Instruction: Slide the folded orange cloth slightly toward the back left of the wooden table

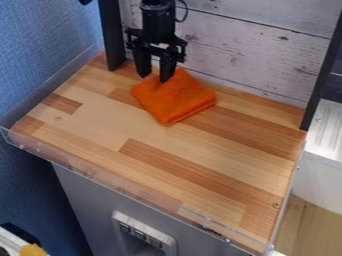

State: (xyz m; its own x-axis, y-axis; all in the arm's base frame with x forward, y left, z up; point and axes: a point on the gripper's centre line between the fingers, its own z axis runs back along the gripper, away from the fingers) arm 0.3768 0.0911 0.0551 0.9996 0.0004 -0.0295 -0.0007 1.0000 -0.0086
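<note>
The black gripper [154, 77] hangs down from the top edge, left of centre, over the back of the wooden surface. Its two fingers are apart, with a gap between them, so it stands open. Right below lies a folded orange cloth [175, 100], its back left part under the fingertips. One fingertip overlaps the cloth's upper edge in the view; whether it touches the cloth, I cannot tell.
The wooden tabletop [133, 125] has a clear plastic rim [120, 186] along its front. Behind stands a whitewashed plank wall [260, 50], with a black post [111, 35] at left and another black post [322, 70] at right.
</note>
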